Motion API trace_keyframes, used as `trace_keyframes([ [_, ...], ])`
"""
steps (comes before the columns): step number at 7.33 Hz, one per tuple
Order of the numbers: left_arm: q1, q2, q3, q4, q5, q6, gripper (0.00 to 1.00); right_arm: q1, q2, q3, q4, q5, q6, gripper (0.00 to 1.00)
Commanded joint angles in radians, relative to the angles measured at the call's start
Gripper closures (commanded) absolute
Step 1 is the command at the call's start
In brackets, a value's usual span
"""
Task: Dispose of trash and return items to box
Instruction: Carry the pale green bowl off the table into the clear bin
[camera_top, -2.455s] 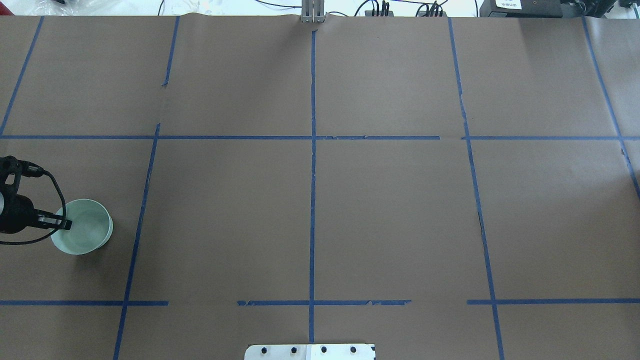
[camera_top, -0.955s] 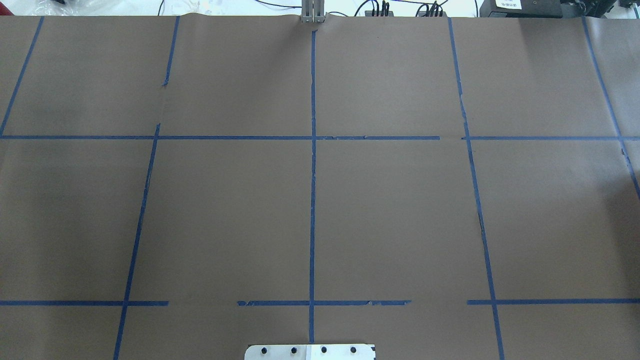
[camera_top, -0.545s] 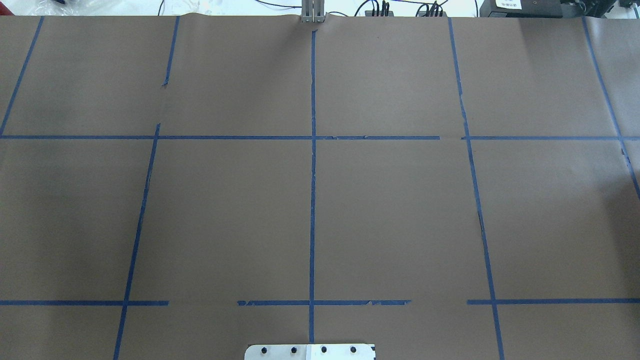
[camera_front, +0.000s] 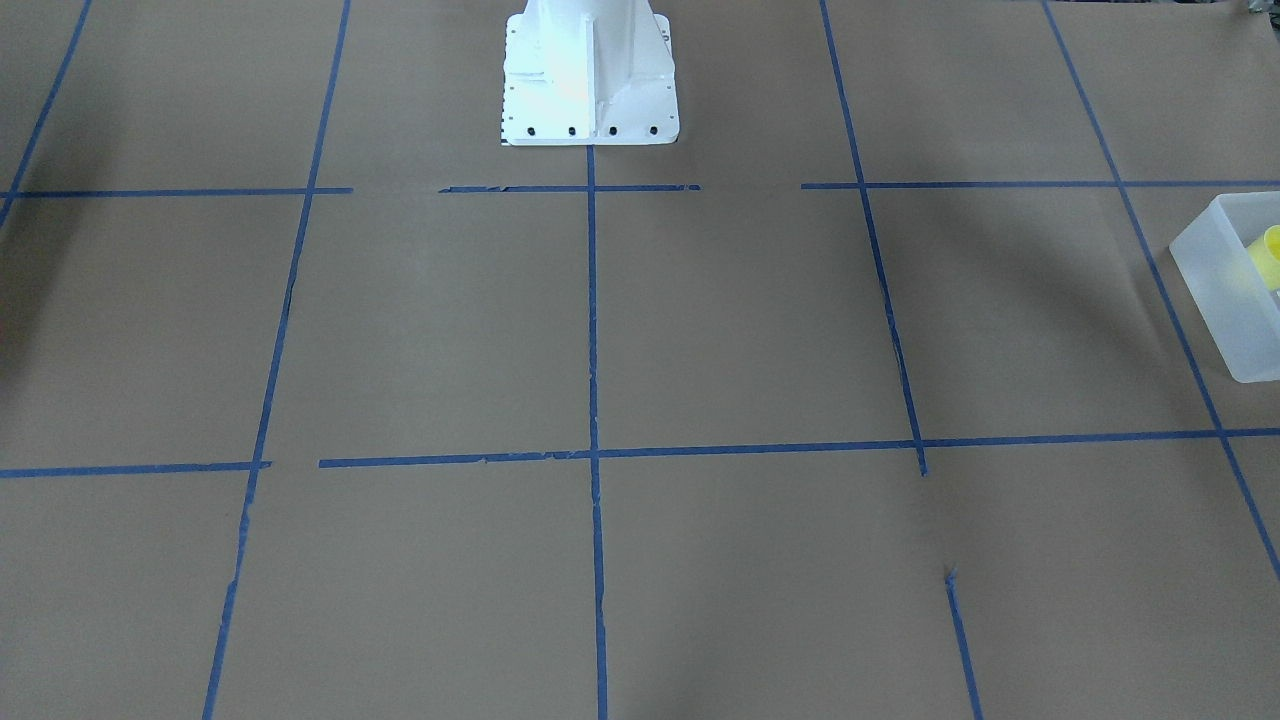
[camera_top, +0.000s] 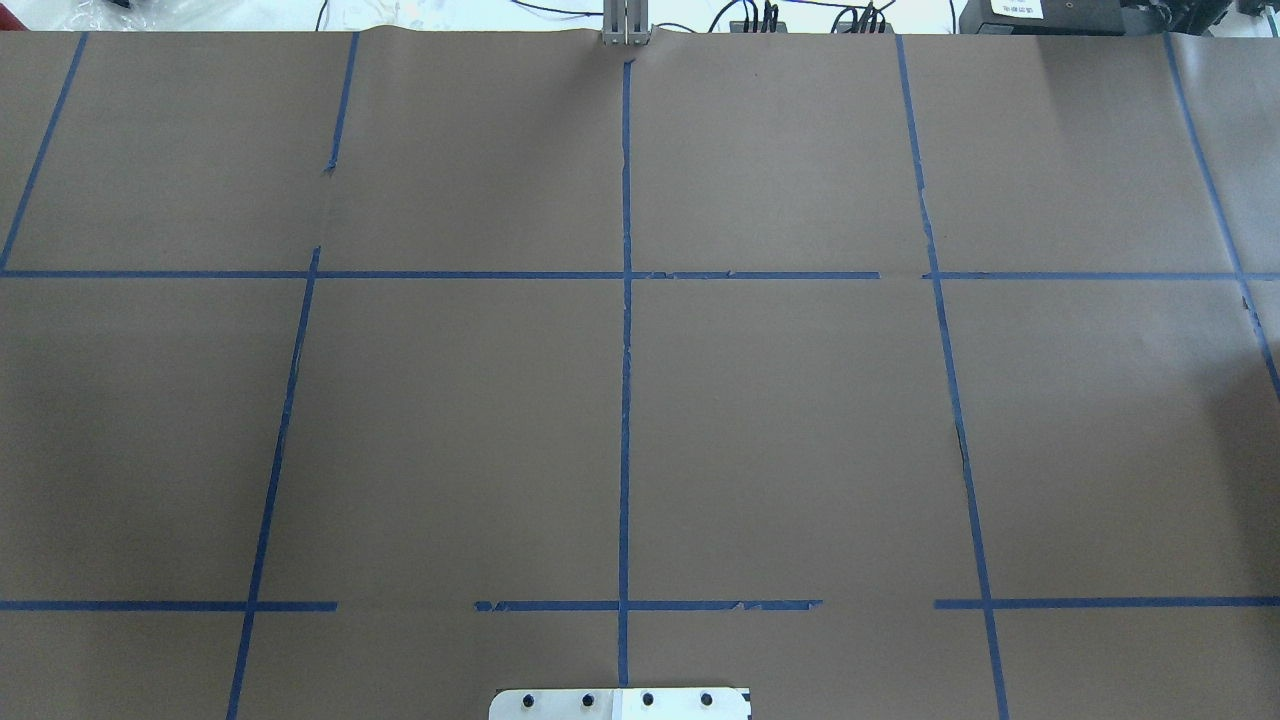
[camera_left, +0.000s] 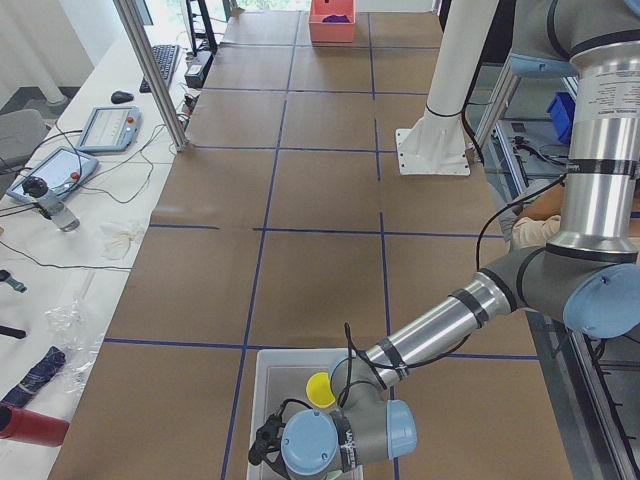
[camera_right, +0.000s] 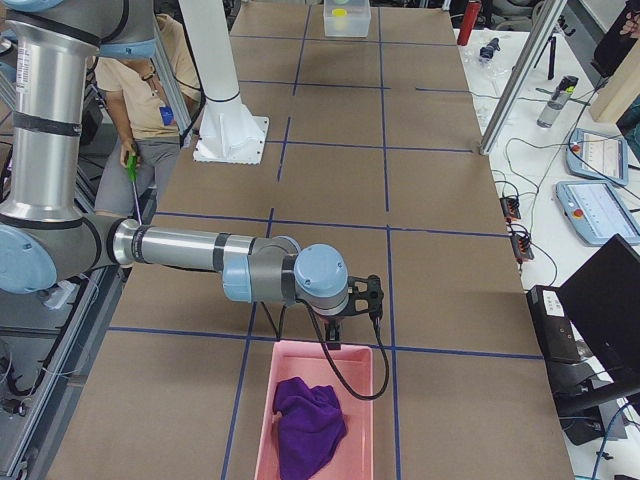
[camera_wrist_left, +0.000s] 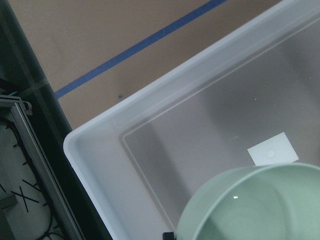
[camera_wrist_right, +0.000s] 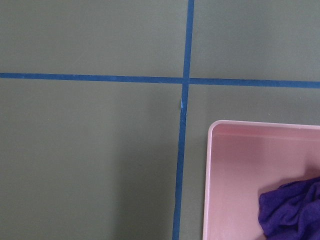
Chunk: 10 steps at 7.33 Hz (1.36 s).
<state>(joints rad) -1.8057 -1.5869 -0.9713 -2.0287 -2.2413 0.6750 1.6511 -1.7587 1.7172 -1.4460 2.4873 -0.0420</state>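
The frosted-white box (camera_wrist_left: 150, 100) fills the left wrist view, and the mint-green bowl (camera_wrist_left: 255, 205) hangs close to the camera over its floor. A dark tip of my left gripper (camera_wrist_left: 169, 235) shows at the bowl's rim, shut on it. In the exterior left view the left wrist (camera_left: 330, 440) hovers over the box (camera_left: 268, 375), with the yellow cup (camera_left: 319, 389) inside. The box (camera_front: 1222, 290) and cup (camera_front: 1271, 256) also show in the front view. My right gripper (camera_right: 343, 336) hangs at the pink bin's far edge; I cannot tell whether it is open.
A pink bin (camera_right: 290, 400) with a purple cloth (camera_right: 308, 425) sits at the table's right end; it also shows in the right wrist view (camera_wrist_right: 240, 165). The robot's white base (camera_front: 588, 75) stands at mid-table. Operator gear lies beyond the far edge.
My left gripper with the bowl was at the overhead view's left edge 2.5 s ago. It has left that view and stays out of it since.
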Motion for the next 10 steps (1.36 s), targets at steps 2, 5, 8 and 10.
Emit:
trace_keyframes([
  [2, 0.000, 0.001, 0.108, -0.133, -0.014, -0.069, 1.00, -0.007, -0.008, -0.001, 0.001, 0.002, 0.001, 0.00],
  [5, 0.002, 0.016, 0.088, -0.130, -0.084, -0.074, 0.00, -0.008, -0.007, 0.001, 0.001, 0.004, 0.002, 0.00],
  [8, 0.000, 0.193, -0.378, -0.122, -0.193, -0.493, 0.00, -0.008, -0.007, 0.002, 0.006, -0.011, -0.002, 0.00],
  [10, 0.020, 0.243, -0.596, -0.069, -0.176, -0.588, 0.00, 0.012, -0.007, 0.092, -0.003, -0.103, -0.004, 0.00],
])
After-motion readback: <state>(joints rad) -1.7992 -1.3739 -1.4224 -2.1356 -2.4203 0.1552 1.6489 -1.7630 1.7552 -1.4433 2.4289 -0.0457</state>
